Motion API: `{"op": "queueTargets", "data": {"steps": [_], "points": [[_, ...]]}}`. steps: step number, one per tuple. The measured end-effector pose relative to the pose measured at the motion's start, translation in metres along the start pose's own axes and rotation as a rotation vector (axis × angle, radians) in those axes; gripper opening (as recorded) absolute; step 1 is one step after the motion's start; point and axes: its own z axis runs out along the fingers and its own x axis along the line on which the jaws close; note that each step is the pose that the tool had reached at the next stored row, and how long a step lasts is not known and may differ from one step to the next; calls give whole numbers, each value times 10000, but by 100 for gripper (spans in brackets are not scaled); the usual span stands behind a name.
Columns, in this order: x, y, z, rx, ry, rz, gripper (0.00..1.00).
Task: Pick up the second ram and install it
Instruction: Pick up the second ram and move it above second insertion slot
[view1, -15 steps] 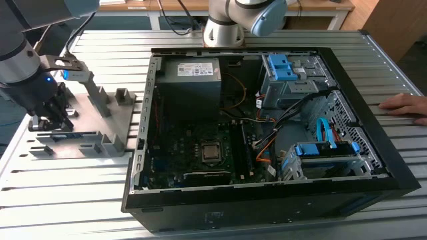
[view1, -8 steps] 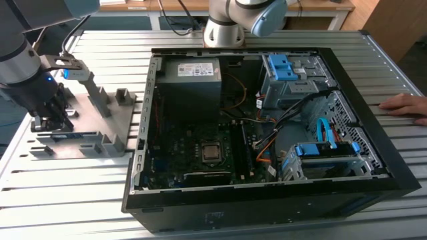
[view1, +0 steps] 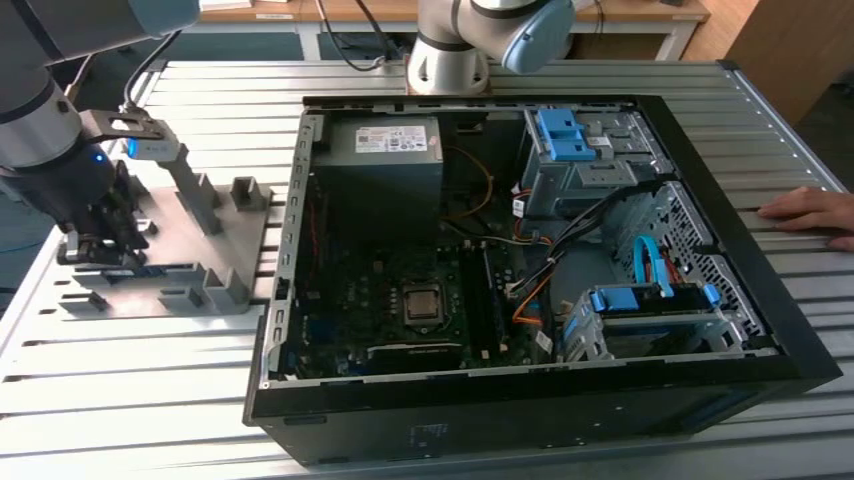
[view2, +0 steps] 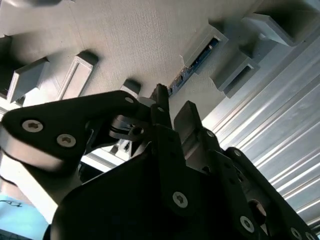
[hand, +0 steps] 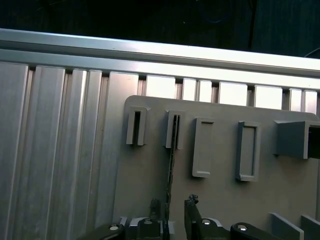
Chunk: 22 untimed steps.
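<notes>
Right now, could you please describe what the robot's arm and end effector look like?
The arm is silver-grey with pale blue joint caps, darker near the wrist, where a blue light glows and a black cable runs. The end effector is black, with angular linked fingers and silver socket-head screws.

the table (view1: 134, 400) is bare ribbed metal, brushed, with a soft sheen. the holder tray (view2: 125, 35) is matt grey plastic, finely grained. the gripper (view2: 173, 102) is smooth semi-matt black with shiny metal screw heads. the second ram (view2: 196, 64) is a dark board with a bluish gloss. the pc case (view1: 534, 410) is matt black outside and dull grey sheet metal within, with glossy blue plastic brackets (view1: 561, 135)
</notes>
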Motion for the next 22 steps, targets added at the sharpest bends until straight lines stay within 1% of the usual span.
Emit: {"op": "queueTargets", "data": {"steps": [1,3,5,6,11,22], "points": [[0,0,0,0,0,5,35],[-1,6,1,3,-2,11,35],[-3,55,13,3,-1,11,35],[-5,83,31,2,0,11,35],[-3,100,123,2,0,10,35],[6,84,322,-4,5,-116,35]]}}
